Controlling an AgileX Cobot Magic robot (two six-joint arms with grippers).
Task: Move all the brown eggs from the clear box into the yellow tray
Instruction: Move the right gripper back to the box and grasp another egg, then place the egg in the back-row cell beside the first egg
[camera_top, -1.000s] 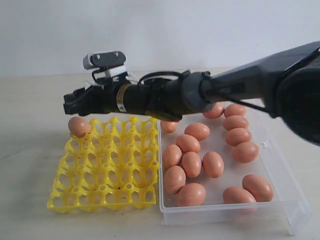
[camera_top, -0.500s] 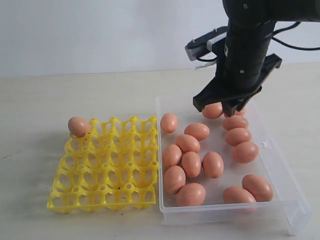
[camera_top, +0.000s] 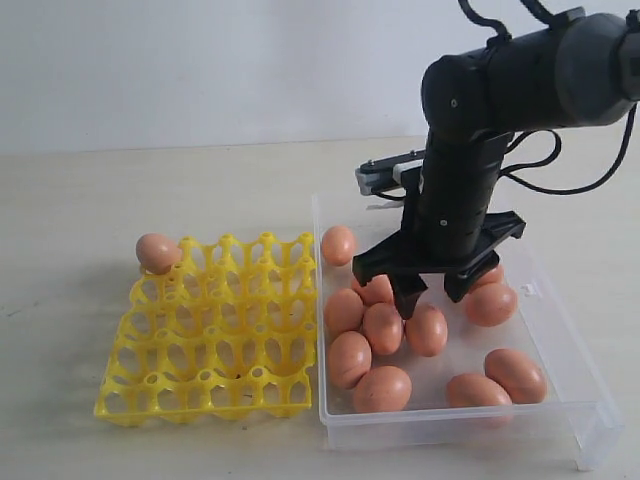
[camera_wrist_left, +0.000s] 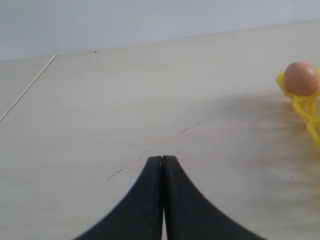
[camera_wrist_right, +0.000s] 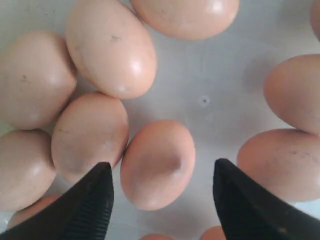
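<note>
One brown egg (camera_top: 158, 252) sits in the far-left corner cup of the yellow tray (camera_top: 210, 340). Several brown eggs lie loose in the clear box (camera_top: 450, 428). My right gripper (camera_top: 432, 298) points down into the box, open, its jaws either side of one egg (camera_top: 427, 329) without touching it. In the right wrist view that egg (camera_wrist_right: 157, 155) lies between the open gripper (camera_wrist_right: 161, 167) fingertips, with other eggs packed close around. My left gripper (camera_wrist_left: 162, 159) is shut and empty, low over the bare table, with the tray corner (camera_wrist_left: 300, 102) and its egg (camera_wrist_left: 301, 78) only at the right edge of its view.
The tray stands directly left of the box, their edges nearly touching. The right arm's black body (camera_top: 470, 190) hides the eggs at the back of the box. A small clasp (camera_top: 530, 290) sits on the box's right rim. A white wall runs behind.
My right arm has swung from above the tray's far-left corner across to the box and dropped toward the middle eggs. The egg in the tray has stayed put.
</note>
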